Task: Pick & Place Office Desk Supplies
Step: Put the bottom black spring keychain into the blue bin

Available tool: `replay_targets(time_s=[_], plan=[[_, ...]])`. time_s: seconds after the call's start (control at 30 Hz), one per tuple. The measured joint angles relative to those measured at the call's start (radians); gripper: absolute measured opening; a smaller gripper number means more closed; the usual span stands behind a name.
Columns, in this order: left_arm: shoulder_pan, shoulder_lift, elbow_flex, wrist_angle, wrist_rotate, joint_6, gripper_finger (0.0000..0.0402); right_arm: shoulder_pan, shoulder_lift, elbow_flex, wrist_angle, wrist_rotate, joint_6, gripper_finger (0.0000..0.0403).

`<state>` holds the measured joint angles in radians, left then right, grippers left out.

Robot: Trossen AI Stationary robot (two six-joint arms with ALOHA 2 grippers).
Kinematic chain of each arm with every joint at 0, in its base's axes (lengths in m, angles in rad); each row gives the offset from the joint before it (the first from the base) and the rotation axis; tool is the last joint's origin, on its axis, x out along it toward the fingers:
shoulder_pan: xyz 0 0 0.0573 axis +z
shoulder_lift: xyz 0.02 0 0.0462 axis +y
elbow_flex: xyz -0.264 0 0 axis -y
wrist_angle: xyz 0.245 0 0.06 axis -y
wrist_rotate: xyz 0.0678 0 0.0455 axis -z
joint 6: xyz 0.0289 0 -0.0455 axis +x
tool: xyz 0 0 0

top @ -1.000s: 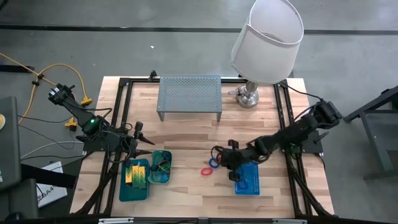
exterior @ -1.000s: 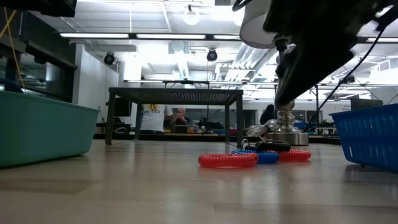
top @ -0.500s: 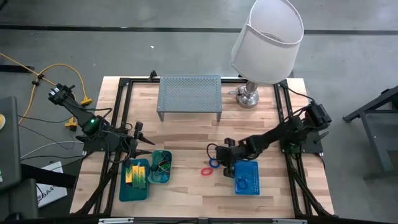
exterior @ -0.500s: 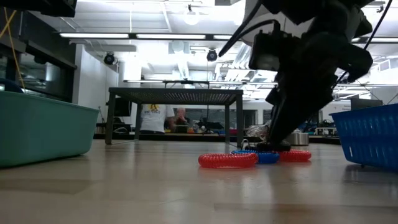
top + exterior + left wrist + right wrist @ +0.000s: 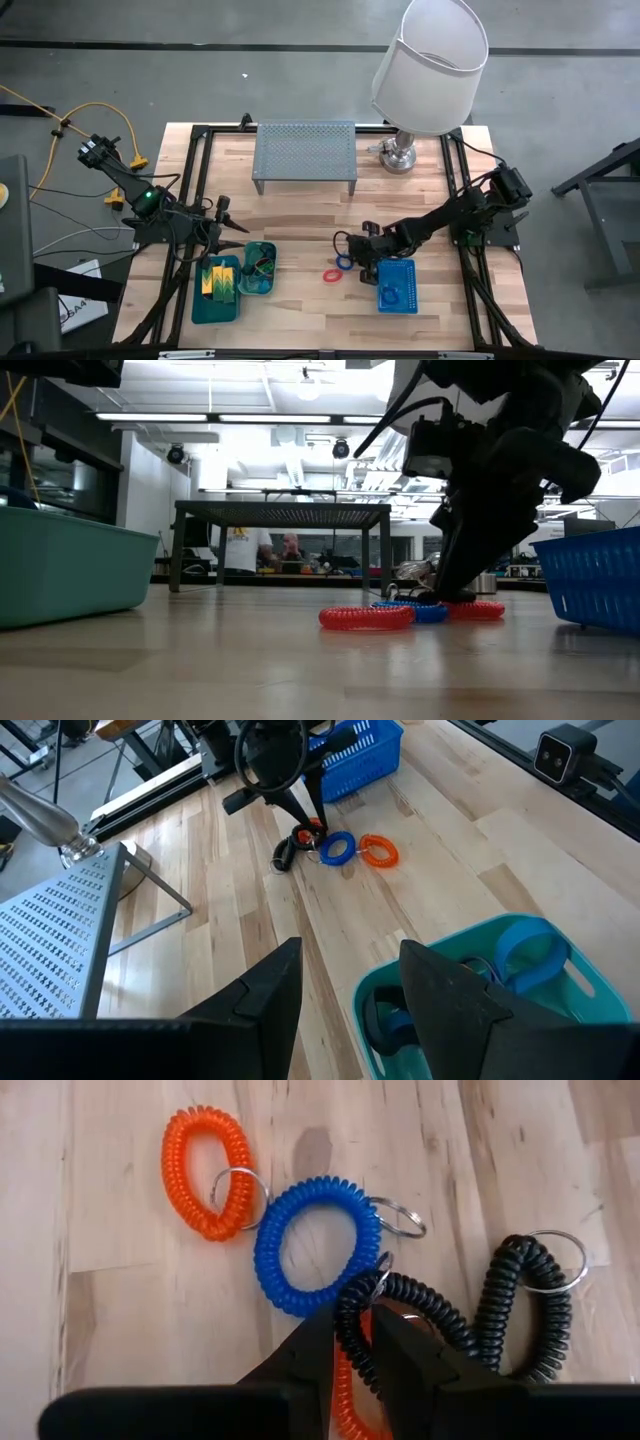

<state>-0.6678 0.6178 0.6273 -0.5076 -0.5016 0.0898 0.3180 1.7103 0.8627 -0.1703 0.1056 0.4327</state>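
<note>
Band loops are lying in a small cluster on the wooden table [image 5: 300, 215], just beside the blue mesh basket [image 5: 398, 285]. An orange-red loop [image 5: 205, 1172] is lying apart at the edge of the group, its metal ring touching the blue loop [image 5: 318, 1245]. A black loop [image 5: 400, 1318] is overlapping the blue one, and a second black loop [image 5: 525, 1305] is lying beside it. Another red loop [image 5: 352, 1398] is peeking out under my fingers.

I am lowering nothing here; my right gripper [image 5: 345, 1342] is sitting right on the cluster, its two dark fingers standing close together with the near black loop's coil running between them. I cannot tell whether they are actually pinching it. In the low view my right arm is reaching down to the loops with the fingertips at table level.

My left gripper [image 5: 345, 1005] is hovering over the round teal tray [image 5: 470, 990], fingers parted and holding nothing. That tray is already holding blue and black loops. Next to it, the rectangular teal tray [image 5: 215, 300] is carrying the yellow-green blocks [image 5: 220, 278]. One blue loop is lying inside the basket too.
</note>
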Motion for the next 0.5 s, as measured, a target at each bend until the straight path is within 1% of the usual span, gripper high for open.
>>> replay_targets(time_s=[0.2,0.5], plan=[[0.000,0.000,0.000,0.000,0.000,0.000,0.0161,0.000,0.000,0.000,0.005,0.025,-0.003,0.0059],[0.000,0.000,0.000,0.000,0.000,0.000,0.0161,0.001,0.000,0.000,0.002,0.016,-0.006,0.0059]])
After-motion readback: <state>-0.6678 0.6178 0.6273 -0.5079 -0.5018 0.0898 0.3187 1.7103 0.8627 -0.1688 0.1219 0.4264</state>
